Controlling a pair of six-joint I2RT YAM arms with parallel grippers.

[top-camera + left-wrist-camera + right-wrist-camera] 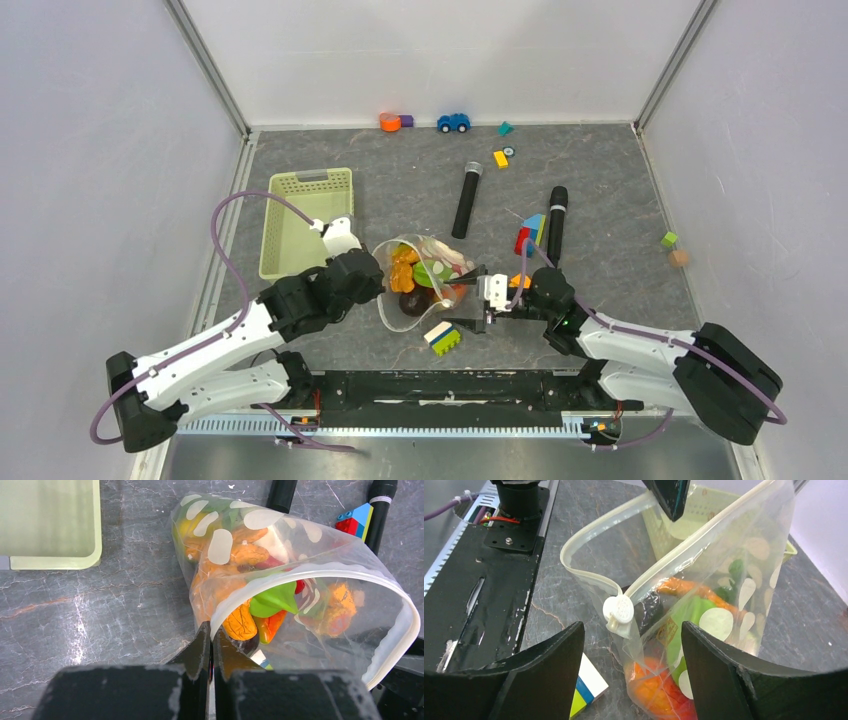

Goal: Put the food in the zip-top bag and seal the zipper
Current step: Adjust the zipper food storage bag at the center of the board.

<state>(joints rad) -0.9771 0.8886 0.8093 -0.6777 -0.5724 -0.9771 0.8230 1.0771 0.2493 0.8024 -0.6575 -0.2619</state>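
- The top external camera sits high behind both arm bases, looking forward and down over the whole desk (600, 190).
- The left wrist camera looks steeply down past the left arm's fingers (197, 652), close above the zip-top bag (280, 545).
- The right wrist camera looks low, nearly level, between the right arm's fingers (549, 670), close to the bag's mouth.
- All three views share the bag and the green basket (268, 235).

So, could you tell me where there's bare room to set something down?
Bare table lies between the green basket and the nearer microphone, and beyond the other microphone toward the wall. Crowded around the zip-top bag, between left hand and right hand.
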